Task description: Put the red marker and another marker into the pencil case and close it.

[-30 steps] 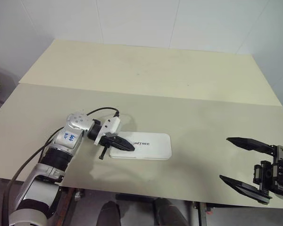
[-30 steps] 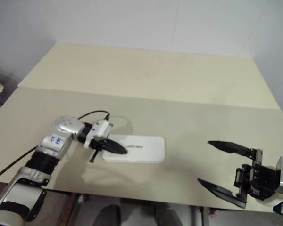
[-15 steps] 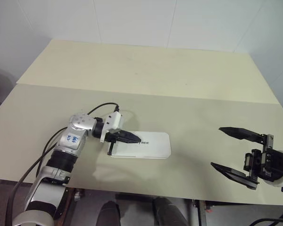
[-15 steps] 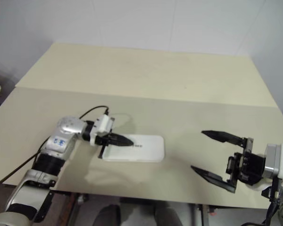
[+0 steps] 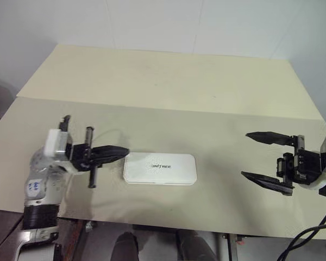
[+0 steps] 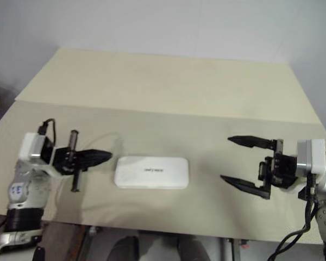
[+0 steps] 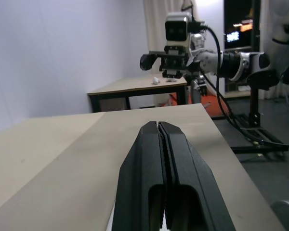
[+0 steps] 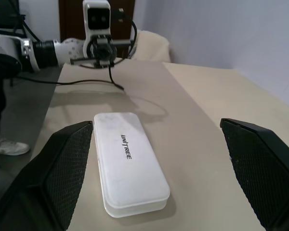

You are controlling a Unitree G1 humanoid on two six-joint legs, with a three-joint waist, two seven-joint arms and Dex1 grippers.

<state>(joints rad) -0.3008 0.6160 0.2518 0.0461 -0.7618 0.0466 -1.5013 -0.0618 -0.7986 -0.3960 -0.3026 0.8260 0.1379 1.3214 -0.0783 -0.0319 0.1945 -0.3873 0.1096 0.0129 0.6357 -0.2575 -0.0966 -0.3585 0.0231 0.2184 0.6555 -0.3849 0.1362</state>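
Your left gripper (image 5: 119,152) is clenched tight with nothing in it, hovering just off the short end of the pencil case (image 5: 160,168), tips aimed at it. The case lies flat and closed on the table (image 5: 168,92). Past its far end, well apart, your right gripper (image 5: 255,155) gapes wide, empty, facing back.

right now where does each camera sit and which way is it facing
Left and right eye views: on the head, looking forward and down at the table; the closed pencil case lies between the shut left gripper and the open right gripper.
Left wrist view: along its shut fingers, across the table toward the right gripper.
Right wrist view: between its open fingers, toward the case and left gripper.
All share the table.
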